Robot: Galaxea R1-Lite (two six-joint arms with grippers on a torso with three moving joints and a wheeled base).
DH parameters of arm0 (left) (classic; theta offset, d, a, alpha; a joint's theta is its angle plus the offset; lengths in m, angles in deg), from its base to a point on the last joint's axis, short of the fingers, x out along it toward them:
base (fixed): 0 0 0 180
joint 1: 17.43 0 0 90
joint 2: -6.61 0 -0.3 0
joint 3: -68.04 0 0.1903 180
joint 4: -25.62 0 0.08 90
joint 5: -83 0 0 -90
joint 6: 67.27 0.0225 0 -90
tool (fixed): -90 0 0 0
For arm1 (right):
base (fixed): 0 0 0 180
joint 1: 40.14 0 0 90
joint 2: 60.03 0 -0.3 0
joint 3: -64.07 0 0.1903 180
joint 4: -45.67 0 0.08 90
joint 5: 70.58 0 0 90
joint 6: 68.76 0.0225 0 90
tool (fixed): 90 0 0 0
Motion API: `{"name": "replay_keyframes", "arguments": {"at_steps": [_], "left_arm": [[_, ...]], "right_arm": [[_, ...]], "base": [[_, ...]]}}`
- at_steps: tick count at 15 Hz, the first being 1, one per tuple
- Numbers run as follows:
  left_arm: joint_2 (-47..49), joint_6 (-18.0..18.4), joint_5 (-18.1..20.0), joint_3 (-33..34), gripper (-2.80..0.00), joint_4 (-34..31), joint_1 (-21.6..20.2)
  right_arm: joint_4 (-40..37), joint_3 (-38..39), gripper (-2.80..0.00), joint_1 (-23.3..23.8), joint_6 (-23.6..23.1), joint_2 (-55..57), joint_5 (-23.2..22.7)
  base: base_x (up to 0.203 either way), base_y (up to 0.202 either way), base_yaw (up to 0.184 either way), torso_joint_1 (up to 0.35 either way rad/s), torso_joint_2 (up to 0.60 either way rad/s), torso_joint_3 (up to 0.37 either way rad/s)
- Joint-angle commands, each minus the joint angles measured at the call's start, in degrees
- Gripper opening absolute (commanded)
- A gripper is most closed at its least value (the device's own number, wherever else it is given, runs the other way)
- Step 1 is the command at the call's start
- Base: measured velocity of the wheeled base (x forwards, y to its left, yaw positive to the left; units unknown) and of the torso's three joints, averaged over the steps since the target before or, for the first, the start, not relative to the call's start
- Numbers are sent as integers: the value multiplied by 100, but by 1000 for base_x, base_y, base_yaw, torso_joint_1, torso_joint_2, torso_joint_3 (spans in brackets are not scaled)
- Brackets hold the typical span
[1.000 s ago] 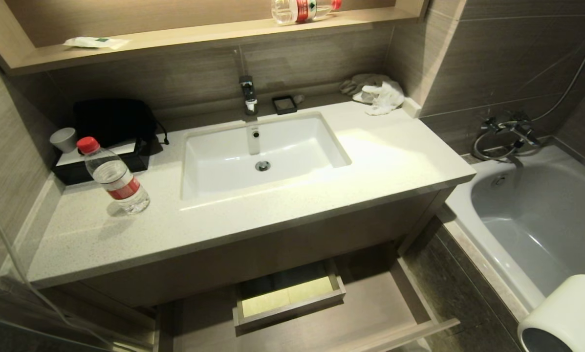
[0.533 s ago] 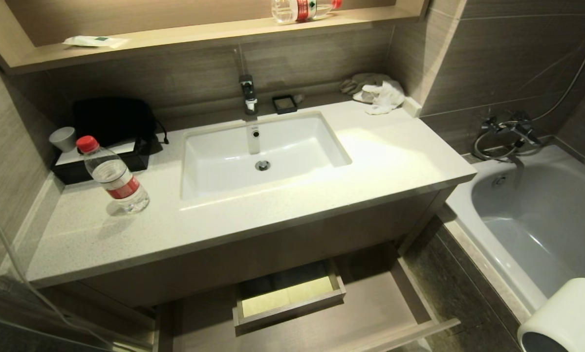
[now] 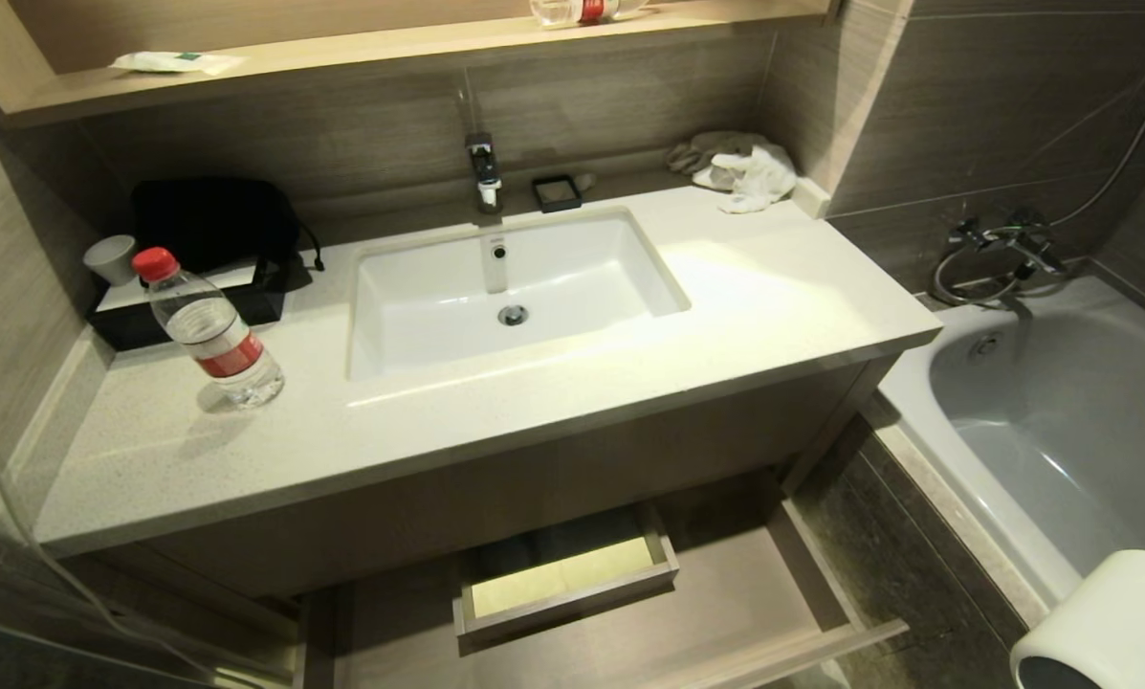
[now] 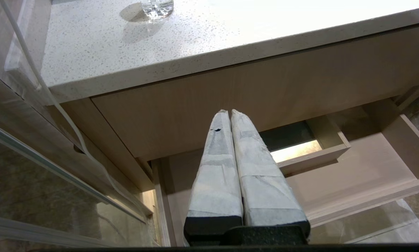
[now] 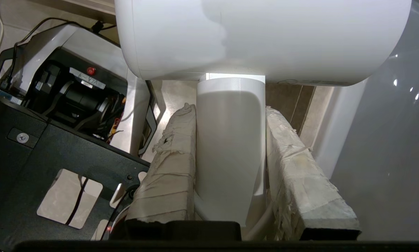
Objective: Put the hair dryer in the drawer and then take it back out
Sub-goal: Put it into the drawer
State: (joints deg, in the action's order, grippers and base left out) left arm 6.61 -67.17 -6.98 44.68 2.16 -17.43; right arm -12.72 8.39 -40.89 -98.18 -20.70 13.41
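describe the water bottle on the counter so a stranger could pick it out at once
Start at the white rectangular sink set in the pale speckled stone counter. To its left, in front of a black tray, stands the clear plastic water bottle. Its red cap and red label set it apart from the small grey cup behind it.

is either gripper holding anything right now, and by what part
The right gripper holds the hair dryer by its handle, clamped between both fingers. The left gripper is shut on nothing.
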Motion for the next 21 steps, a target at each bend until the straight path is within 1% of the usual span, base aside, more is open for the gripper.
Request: {"name": "replay_keyframes", "arguments": {"at_steps": [1,21], "left_arm": [[0,-1,-2,0,-280,0,0],[0,-1,-2,0,-280,4,0]], "right_arm": [[-21,12,-280,-5,-19,-13,-6],[4,137,-280,-5,-28,-13,-6]], "base": [[0,0,0,-136,295,168],[0,0,0,-148,326,176]]}}
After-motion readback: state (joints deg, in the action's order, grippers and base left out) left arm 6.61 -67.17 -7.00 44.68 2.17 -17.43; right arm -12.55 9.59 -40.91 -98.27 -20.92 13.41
